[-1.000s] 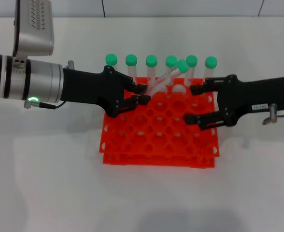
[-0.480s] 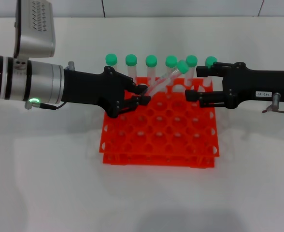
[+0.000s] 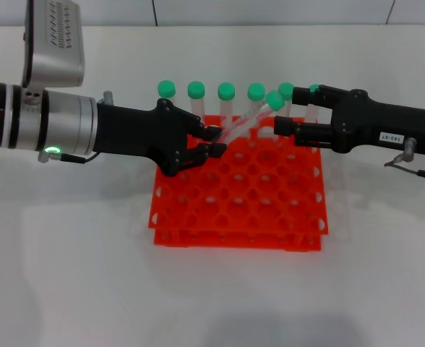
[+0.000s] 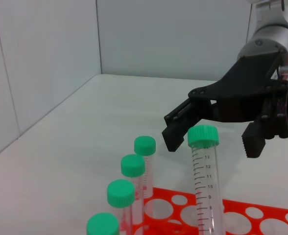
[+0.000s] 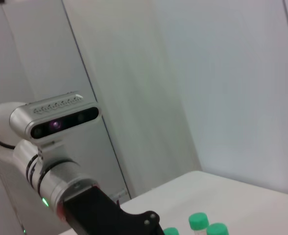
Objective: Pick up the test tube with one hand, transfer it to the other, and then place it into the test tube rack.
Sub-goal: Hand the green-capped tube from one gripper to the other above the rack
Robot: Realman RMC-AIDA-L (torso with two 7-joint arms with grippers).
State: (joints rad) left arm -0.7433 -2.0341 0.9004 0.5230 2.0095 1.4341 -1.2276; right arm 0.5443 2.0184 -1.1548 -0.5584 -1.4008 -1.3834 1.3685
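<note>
My left gripper (image 3: 211,142), unlabelled black on the arm with the green light, is shut on the lower end of the test tube (image 3: 243,121). The tube slants up to the right over the orange-red rack (image 3: 234,213), its green cap (image 3: 274,100) on top. My right gripper (image 3: 288,110), with the white label, hangs open at the cap end, one finger on each side. In the left wrist view the tube (image 4: 205,186) stands upright, and the right gripper (image 4: 212,144) straddles its cap without touching it.
Several other green-capped tubes (image 3: 196,90) stand in the rack's back row, just behind the held tube and both grippers. They also show in the left wrist view (image 4: 133,166). White tabletop (image 3: 212,296) surrounds the rack. The right wrist view shows the left arm (image 5: 51,186).
My right gripper has risen from the rack's right side and moved toward its back, turning so that its open fingers flank the tube's cap. The left gripper and the tube have stayed still.
</note>
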